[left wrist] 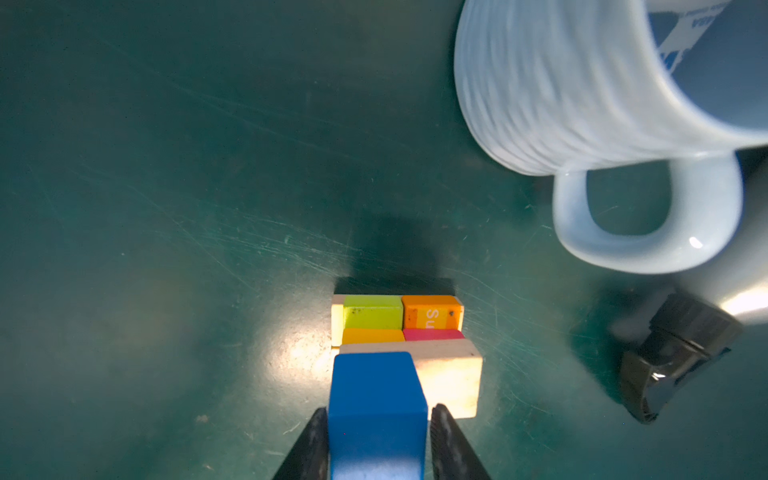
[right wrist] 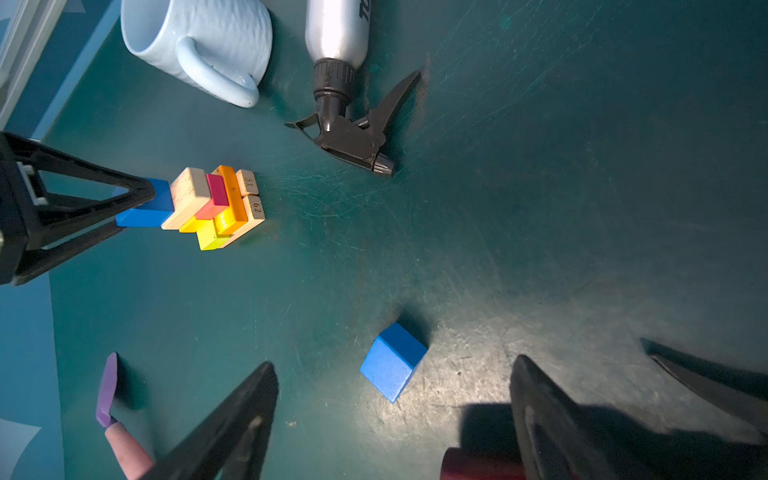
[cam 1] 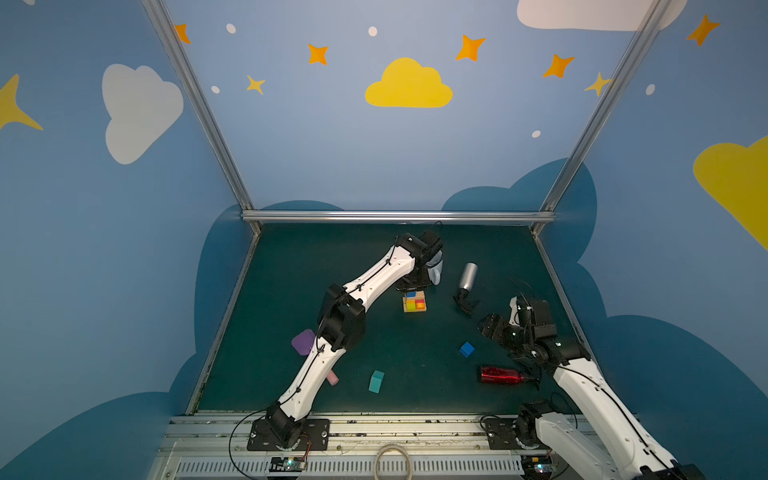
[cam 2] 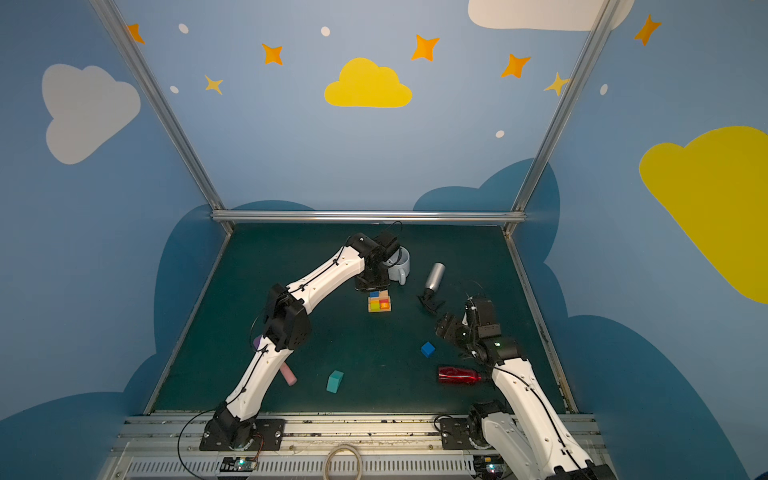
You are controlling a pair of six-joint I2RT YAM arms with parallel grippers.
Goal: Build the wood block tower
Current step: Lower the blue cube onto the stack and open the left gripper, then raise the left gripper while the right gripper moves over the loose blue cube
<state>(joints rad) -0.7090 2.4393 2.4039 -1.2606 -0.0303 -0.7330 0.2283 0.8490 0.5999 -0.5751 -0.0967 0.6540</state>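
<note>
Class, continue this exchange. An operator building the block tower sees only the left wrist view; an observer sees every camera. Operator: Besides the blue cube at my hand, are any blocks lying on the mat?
Observer: Yes. A second blue cube lies on the mat, close to the right hand.
Operator: Anything else to stack?
Observer: A teal block lies near the front edge, well apart from the tower.
</note>
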